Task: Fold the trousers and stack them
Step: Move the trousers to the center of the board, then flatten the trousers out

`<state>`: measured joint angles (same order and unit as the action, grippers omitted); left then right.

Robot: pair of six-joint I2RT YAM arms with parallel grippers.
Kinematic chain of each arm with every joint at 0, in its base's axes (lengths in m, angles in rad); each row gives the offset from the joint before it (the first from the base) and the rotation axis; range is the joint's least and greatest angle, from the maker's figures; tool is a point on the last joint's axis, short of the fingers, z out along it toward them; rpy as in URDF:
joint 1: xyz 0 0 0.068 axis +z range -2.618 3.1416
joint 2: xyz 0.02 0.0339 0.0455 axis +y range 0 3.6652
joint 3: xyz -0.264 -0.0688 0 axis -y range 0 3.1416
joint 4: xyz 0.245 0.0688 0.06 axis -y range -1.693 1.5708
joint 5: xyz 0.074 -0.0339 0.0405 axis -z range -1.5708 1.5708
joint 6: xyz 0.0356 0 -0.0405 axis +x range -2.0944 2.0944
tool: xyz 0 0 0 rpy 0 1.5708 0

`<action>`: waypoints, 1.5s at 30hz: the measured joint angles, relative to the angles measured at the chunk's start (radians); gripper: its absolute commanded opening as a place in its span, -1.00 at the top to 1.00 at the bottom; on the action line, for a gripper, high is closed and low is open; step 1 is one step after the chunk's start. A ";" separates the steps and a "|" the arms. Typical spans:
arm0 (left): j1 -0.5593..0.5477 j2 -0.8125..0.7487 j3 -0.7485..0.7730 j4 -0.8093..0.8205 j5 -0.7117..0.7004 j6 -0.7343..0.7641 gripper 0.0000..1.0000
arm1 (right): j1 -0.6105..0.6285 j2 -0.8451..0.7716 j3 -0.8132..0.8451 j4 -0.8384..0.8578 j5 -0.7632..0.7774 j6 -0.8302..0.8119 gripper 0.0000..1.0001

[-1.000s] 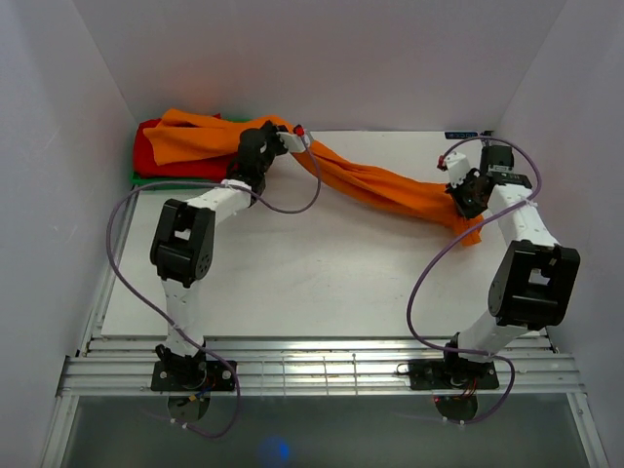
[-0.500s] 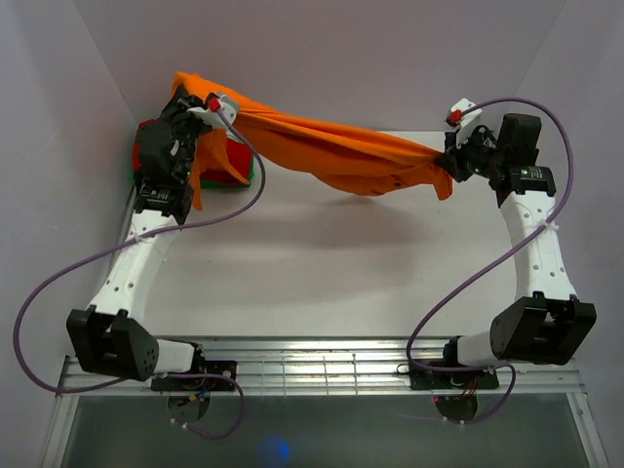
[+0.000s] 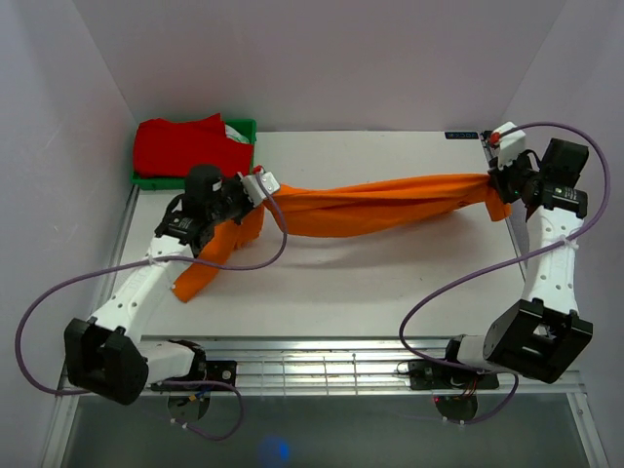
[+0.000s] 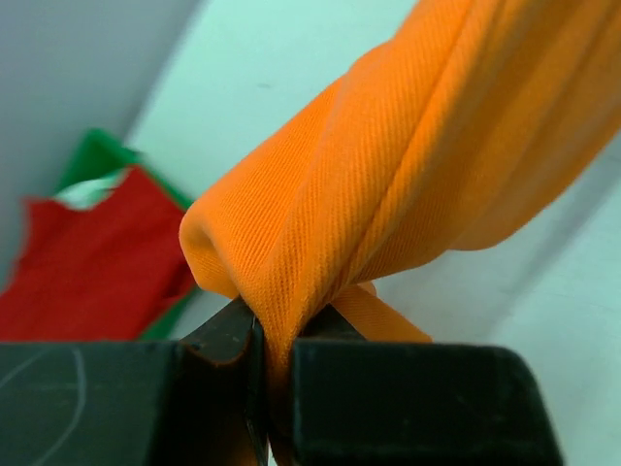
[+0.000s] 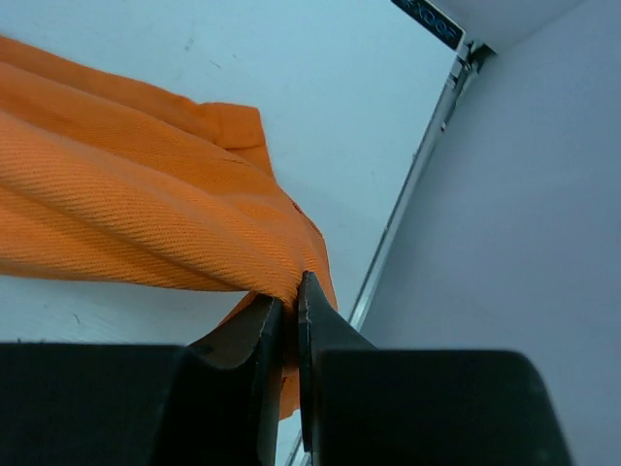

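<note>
The trousers (image 3: 380, 207), lifted before, now stretch high above the table between left gripper (image 3: 264, 190) and right gripper (image 3: 493, 183), jaws clamping them.

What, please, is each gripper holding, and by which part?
Both hold the trousers: left gripper pinches a bunched fold near one end, right gripper the opposite end.

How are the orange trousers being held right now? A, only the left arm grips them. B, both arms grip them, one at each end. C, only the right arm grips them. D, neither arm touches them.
B: the left arm's fingers pinch one end of the trousers and the right arm's fingers pinch the other, with the cloth stretched between them.
</note>
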<state>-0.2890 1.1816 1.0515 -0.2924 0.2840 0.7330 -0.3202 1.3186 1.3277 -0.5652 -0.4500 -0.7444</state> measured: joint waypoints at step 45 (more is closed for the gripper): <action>0.162 0.279 -0.180 -0.427 -0.013 0.100 -0.38 | -0.151 -0.011 -0.167 -0.010 0.183 -0.293 0.85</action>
<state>-0.1272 1.4605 0.8719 -0.7193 0.2707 0.8333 -0.4713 1.3071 1.1606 -0.5755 -0.2672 -1.0378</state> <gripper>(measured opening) 0.739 0.099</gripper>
